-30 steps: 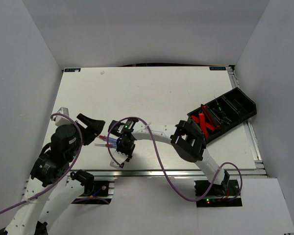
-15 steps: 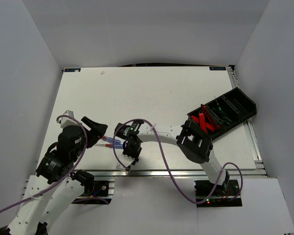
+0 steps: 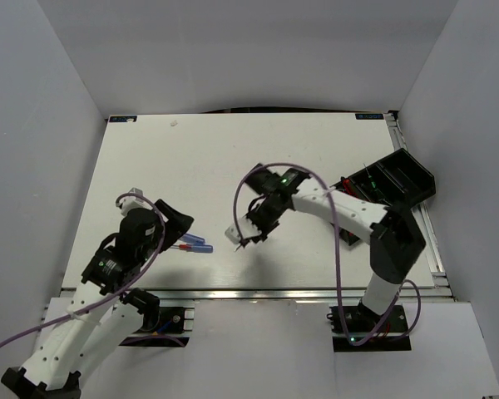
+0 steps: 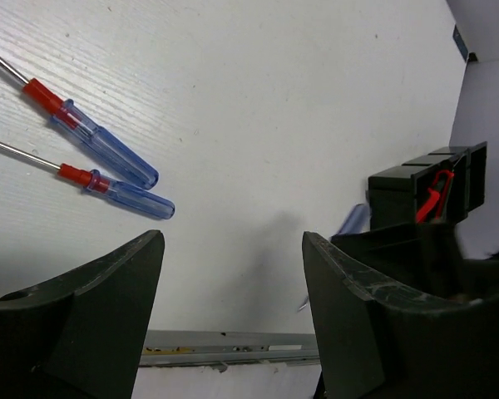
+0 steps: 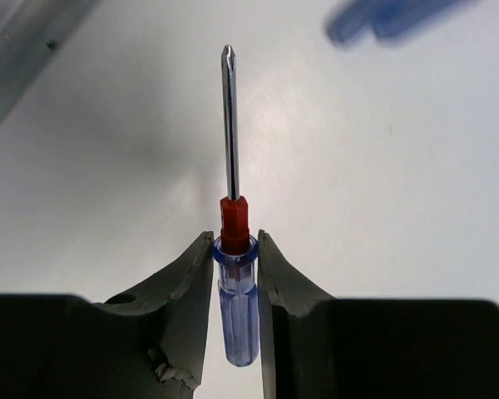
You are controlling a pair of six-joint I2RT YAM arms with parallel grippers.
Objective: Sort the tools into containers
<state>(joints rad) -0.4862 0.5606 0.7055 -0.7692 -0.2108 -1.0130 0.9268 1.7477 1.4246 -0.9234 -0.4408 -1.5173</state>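
Note:
My right gripper (image 5: 234, 241) is shut on a clear blue-and-red screwdriver (image 5: 235, 278), shaft pointing out ahead, held above the table. In the top view the right gripper (image 3: 251, 231) hangs over the table's middle front. Two more blue-and-red screwdrivers (image 3: 195, 245) lie side by side near the front left; they also show in the left wrist view (image 4: 100, 145). My left gripper (image 3: 176, 226) is open and empty just left of them, jaws wide apart (image 4: 233, 241). Two black bins (image 3: 403, 179) stand at the right edge; one holds red-and-black knives (image 3: 347, 184).
The bins (image 4: 424, 187) with a red knife (image 4: 432, 195) show far off in the left wrist view, behind the right arm. The table's metal front rail (image 3: 258, 293) runs close below both grippers. White walls enclose the table.
My right gripper has risen from beside the two lying screwdrivers with one blue-and-red screwdriver in it and swung right and back. My left gripper has moved slightly right, towards those two.

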